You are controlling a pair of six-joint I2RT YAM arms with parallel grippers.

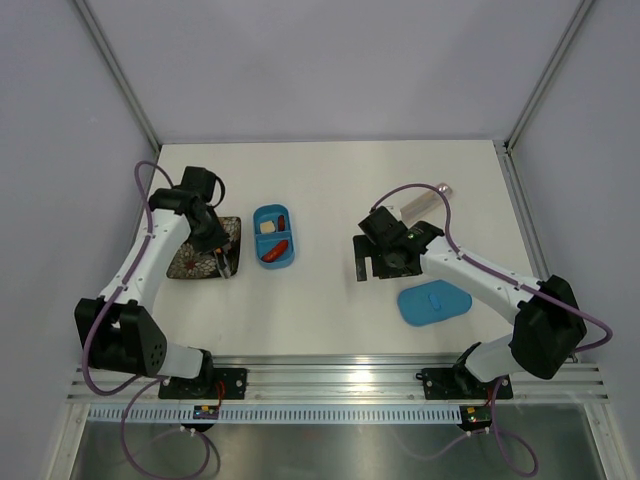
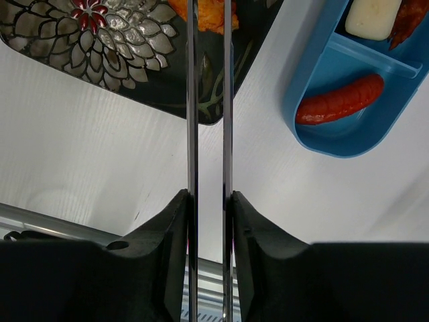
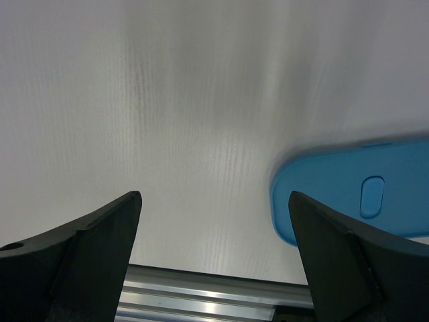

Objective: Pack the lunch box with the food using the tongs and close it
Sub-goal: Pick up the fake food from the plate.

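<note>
My left gripper (image 2: pixel 209 198) is shut on the silver tongs (image 2: pixel 192 100), one fingertip pressing on each arm. The two arms run almost parallel, with a narrow gap, up to an orange piece of food (image 2: pixel 209 13) on the dark flower-patterned plate (image 2: pixel 100 47). To the right sits the blue lunch box (image 2: pixel 315 137). It holds a red sausage (image 2: pixel 340 100) in one compartment and a cream piece (image 2: pixel 372 17) beside another red piece (image 2: pixel 409 20) in the other. From above, the left gripper (image 1: pixel 222 255) hangs over the plate (image 1: pixel 190 265), left of the box (image 1: pixel 273 237). My right gripper (image 3: pixel 214 198) is open and holds nothing.
The flat blue lid (image 1: pixel 434 302) lies at the front right, just right of the right gripper (image 1: pixel 375 262); it also shows in the right wrist view as the lid (image 3: pixel 362 198). A pale cylinder (image 1: pixel 425 200) lies behind the right arm. A metal rail (image 1: pixel 340 375) runs along the near edge.
</note>
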